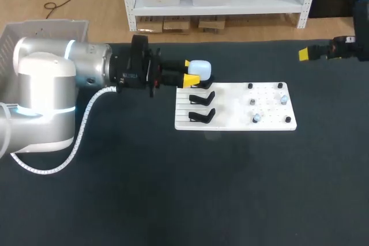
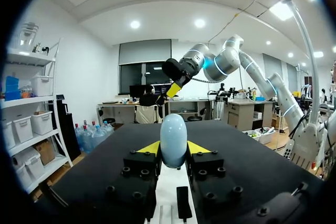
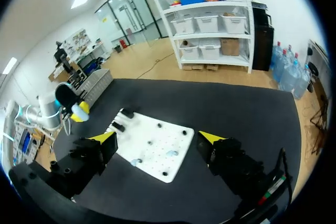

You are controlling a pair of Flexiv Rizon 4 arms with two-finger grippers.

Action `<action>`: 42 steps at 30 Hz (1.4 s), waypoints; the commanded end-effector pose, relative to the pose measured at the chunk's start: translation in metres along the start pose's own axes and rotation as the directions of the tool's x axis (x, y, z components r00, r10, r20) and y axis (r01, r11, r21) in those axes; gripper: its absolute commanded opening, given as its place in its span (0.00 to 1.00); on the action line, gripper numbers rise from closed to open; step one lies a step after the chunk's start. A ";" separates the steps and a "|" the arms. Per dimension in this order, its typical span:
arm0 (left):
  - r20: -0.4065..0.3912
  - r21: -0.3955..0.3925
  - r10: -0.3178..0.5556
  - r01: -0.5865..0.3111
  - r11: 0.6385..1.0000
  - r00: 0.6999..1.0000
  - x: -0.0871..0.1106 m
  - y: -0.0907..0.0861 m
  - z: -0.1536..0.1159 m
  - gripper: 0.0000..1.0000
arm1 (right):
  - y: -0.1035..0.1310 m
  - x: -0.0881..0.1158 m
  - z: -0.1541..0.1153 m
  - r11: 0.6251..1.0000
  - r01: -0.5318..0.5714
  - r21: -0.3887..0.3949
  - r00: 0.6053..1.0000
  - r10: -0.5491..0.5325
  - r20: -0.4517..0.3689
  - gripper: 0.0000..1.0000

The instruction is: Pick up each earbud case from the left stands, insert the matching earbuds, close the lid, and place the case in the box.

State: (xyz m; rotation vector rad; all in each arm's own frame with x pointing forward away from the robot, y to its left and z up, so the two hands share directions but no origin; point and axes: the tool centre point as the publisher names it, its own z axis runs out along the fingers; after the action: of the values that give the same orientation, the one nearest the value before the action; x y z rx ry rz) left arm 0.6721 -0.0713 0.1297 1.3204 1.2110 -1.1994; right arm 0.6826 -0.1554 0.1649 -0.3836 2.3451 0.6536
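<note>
Pale-blue, egg-shaped glossy plastic earbud case (image 1: 199, 67) is pinched in the left pincer (image 1: 192, 75), over the topmost black stand at the left end of the flat white peg board (image 1: 230, 120). Can't tell if it's clear of that stand or resting on it. In the left wrist view the case sits upright btwn the two yellow tips. Both tips press its lower sides, w/ most of the shell standing proud above them.

Handling, my guess: light, rigid, smooth & rounded, so slippery. A curved shell like this could squirt out or roll if squeezed off-centre. Best hold is prob. across the widest part of the body, below the lid seam, so the lid stays free to open. The seam isn't visible, so can't say where the tips sit relative to it. The hinge is likely the weak bit, so go easy there.

The two lower black stands (image 1: 202, 106) are bare. Small pale earbuds (image 1: 254, 102) sit at the board's right end.

Pose: the left arm comes in from the left over the dark bench (image 1: 173, 188), w/ forearm approx level and fingers pointing along the bench toward the board. The right arm sits at the far right edge, well apart. The right pincer (image 3: 157, 139) is spread wide w/ nothing in it, facing the board.
</note>
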 end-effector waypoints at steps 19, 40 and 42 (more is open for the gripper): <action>0.071 0.007 -0.005 0.005 1.000 0.997 0.010 -0.004 0.012 0.00 | 0.107 0.016 0.011 0.977 0.206 -0.046 0.970 -0.210 -0.121 1.00; 0.076 0.031 -0.011 0.009 0.999 0.997 0.014 0.001 0.013 0.00 | 0.161 0.034 0.047 0.970 0.237 -0.052 0.936 -0.242 -0.255 1.00; 0.076 0.031 -0.011 0.009 0.999 0.997 0.014 0.001 0.013 0.00 | 0.164 0.035 0.050 0.970 0.235 -0.055 0.935 -0.241 -0.260 1.00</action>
State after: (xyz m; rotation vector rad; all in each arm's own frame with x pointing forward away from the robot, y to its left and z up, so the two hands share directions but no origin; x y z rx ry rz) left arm 0.6715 -0.0830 0.1149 1.2781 1.1510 -1.2666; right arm 0.6098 -0.0030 0.1686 -0.8004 2.4812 0.5512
